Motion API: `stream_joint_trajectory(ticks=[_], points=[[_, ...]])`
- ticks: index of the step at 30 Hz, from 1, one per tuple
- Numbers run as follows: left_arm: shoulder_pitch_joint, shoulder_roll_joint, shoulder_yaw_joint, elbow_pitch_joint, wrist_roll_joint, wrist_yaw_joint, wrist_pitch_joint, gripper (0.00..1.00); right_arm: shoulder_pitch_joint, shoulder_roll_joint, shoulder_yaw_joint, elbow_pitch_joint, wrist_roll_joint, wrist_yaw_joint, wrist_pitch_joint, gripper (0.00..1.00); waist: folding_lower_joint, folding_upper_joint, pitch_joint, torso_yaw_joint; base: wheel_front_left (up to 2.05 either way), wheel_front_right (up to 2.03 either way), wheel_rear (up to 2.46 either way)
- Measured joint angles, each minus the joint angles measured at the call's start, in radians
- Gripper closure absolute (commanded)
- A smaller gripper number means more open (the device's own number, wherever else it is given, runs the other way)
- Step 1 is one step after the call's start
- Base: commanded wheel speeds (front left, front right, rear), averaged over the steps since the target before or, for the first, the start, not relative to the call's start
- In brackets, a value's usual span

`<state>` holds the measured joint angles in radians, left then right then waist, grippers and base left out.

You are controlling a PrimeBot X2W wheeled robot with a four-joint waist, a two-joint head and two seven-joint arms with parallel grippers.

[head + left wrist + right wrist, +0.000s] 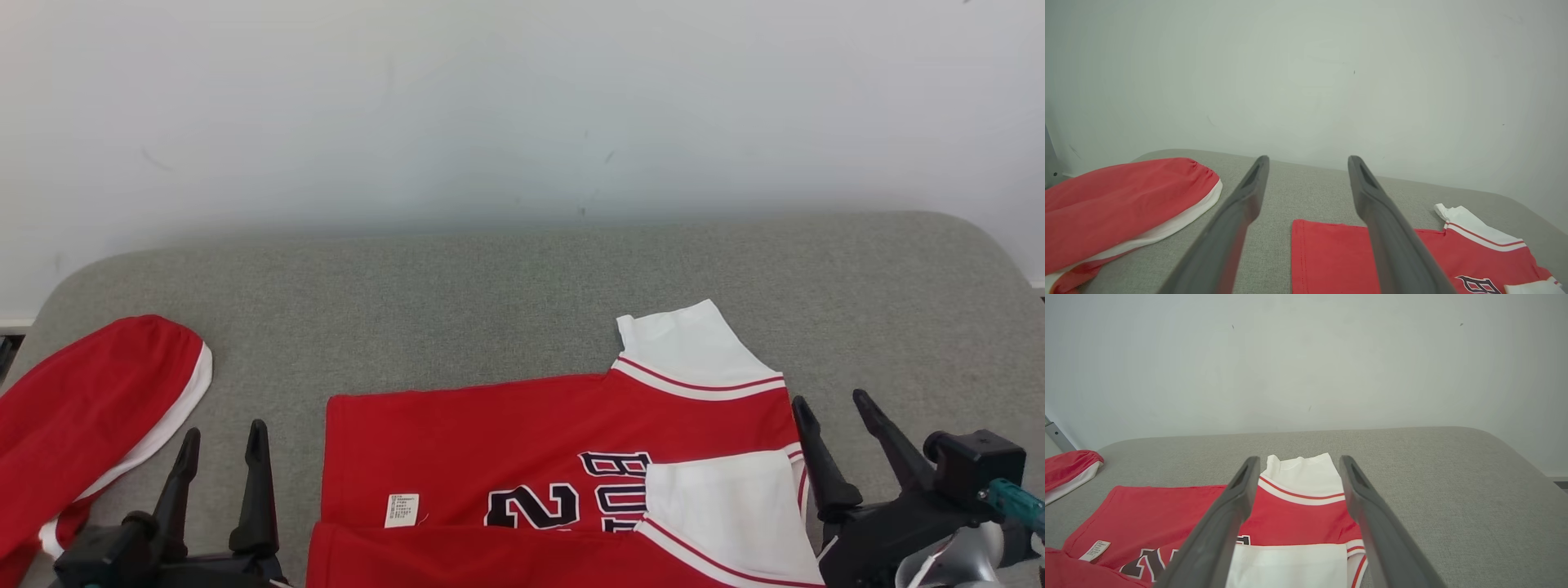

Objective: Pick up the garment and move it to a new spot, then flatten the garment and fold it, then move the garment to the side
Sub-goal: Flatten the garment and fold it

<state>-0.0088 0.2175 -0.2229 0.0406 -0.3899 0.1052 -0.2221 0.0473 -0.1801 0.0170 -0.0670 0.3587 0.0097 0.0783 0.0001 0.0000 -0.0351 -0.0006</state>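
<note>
Grey padded table [490,286] against a white wall [522,98]. Nearest, both grippers gape, empty: left gripper [225,429] just left of the folded red jersey [490,441], right gripper [829,399] just right of it. Farther left lies another red garment [82,408]; the left wrist view reveals its gathered cuff [1206,175].

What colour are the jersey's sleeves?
White, with red-striped trim; the sleeve shows best in the right wrist view.

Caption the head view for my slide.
The open left gripper and right gripper flank a part-folded red jersey on a grey surface; another red garment lies at left.
</note>
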Motion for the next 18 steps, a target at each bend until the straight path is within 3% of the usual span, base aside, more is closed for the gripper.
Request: stream_joint_trajectory(ticks=[18], points=[[0.036, 0.001, -0.026, 0.070, 0.018, 0.001, 0.025, 0.00, 0.011, 0.022, -0.013, 0.110, -0.012, 0.007, -0.092, 0.00, -0.0001, 0.0000, -0.027, -0.032, 0.00, 0.00, 0.00]])
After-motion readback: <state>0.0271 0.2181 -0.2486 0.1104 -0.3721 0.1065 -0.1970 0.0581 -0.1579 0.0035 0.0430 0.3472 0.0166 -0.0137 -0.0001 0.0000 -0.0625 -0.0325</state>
